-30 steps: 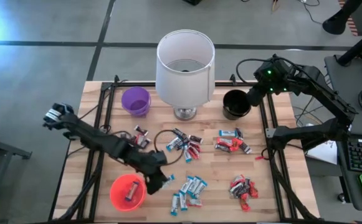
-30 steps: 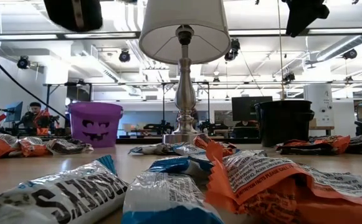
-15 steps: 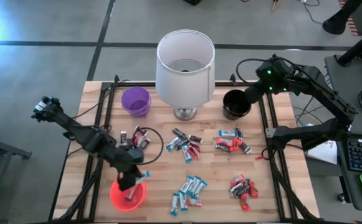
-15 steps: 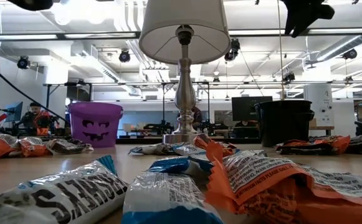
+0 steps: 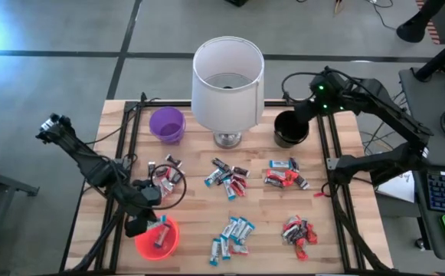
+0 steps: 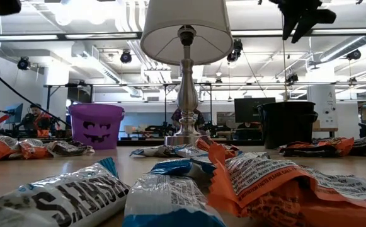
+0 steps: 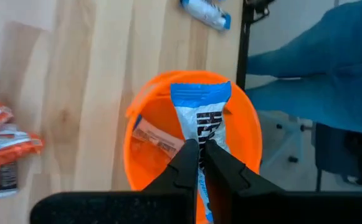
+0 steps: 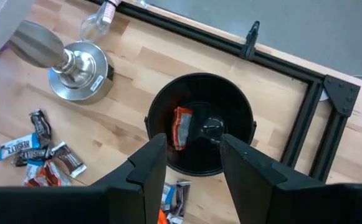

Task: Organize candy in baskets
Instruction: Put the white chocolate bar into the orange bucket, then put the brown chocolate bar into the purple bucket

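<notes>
My left gripper hangs over the orange-red basket, shut on a blue-and-white candy bar. In the left wrist view the bar dangles inside the basket's rim, above a brownish bar lying in it. My right gripper stands open above the black basket, where a red candy lies. The purple basket stands at the back left. Loose candy lies in piles at the table's middle, right and front.
A big white lampshade on a metal base stands between the purple and black baskets. More candy lies near the left arm and at the front right. Black rails frame the wooden table. A person sits far behind in the low view.
The left arm swung from the front blue candy pile leftward to over the orange-red basket, carrying the bar. The right gripper shifted slightly left over the black basket.
</notes>
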